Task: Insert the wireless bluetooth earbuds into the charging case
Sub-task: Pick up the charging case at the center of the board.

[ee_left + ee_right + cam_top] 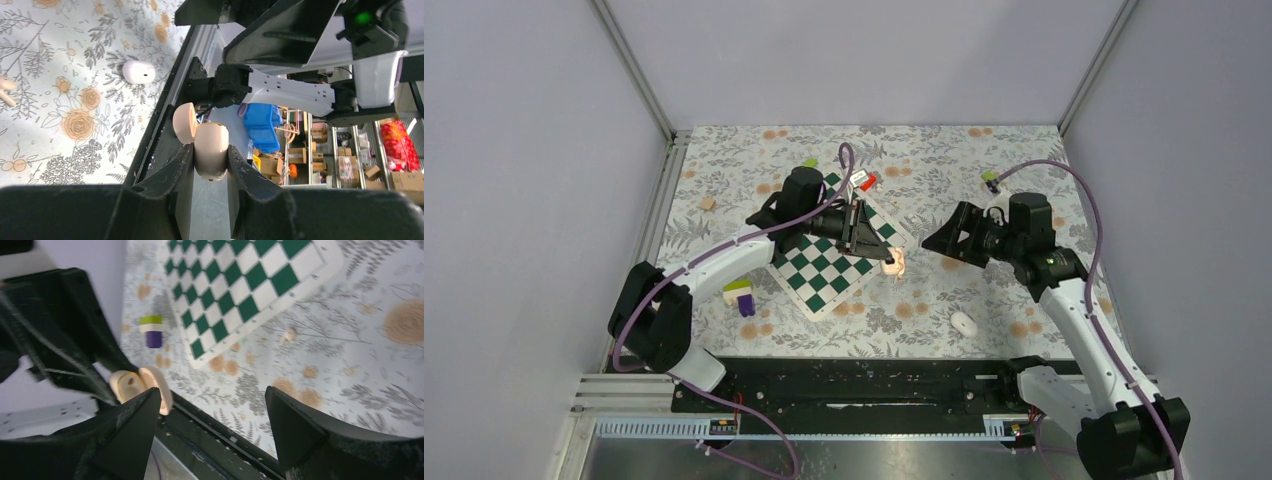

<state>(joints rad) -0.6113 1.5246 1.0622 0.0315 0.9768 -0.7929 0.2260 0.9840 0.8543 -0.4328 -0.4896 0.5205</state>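
Note:
My left gripper (886,258) is shut on the pale beige charging case (896,264) and holds it above the table by the chessboard's right corner. In the left wrist view the case (211,145) sits between the fingers with its lid (184,122) swung open to the left. One white oval object (964,322) lies on the floral cloth, near the front; it also shows in the left wrist view (138,71). My right gripper (936,240) is open and empty, just right of the case. In the right wrist view the case (129,384) shows its dark hollow beside the left finger (135,425).
The green-and-white chessboard (829,262) lies mid-table under the left arm. A purple, white and green block (744,298) stands to its left. A tan block (708,203), a red-and-white piece (864,181) and small green pieces (990,177) lie farther back. A small beige earbud (289,333) lies on the cloth.

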